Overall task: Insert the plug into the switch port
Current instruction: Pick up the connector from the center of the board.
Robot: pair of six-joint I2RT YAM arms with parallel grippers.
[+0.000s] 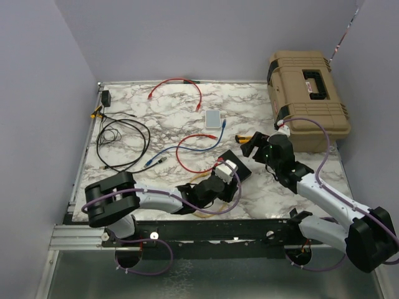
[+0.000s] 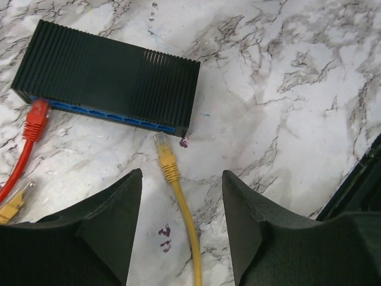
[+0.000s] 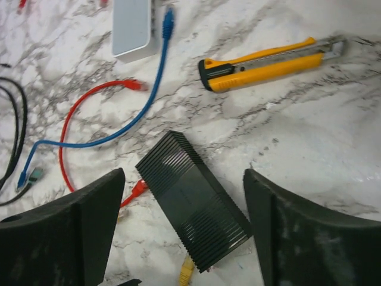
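The switch (image 2: pixel 107 80) is a flat black ribbed box with a blue socket face, lying on the marble table; it also shows in the top view (image 1: pixel 235 163) and the right wrist view (image 3: pixel 193 199). A red plug (image 2: pixel 37 119) sits in its leftmost socket. The yellow plug (image 2: pixel 164 156) lies on the table, its tip just at the socket face near the right end. My left gripper (image 2: pixel 181 179) is open, its fingers either side of the yellow cable and not touching it. My right gripper (image 3: pixel 183 196) is open and empty above the switch.
A yellow utility knife (image 3: pixel 268 62) and a grey-white box (image 3: pixel 132 24) with a blue cable (image 3: pixel 149 95) lie beyond the switch. A tan case (image 1: pixel 305 99) stands at the back right. Black cables (image 1: pixel 124 143) and a red cable (image 1: pixel 177 84) lie to the left and at the back.
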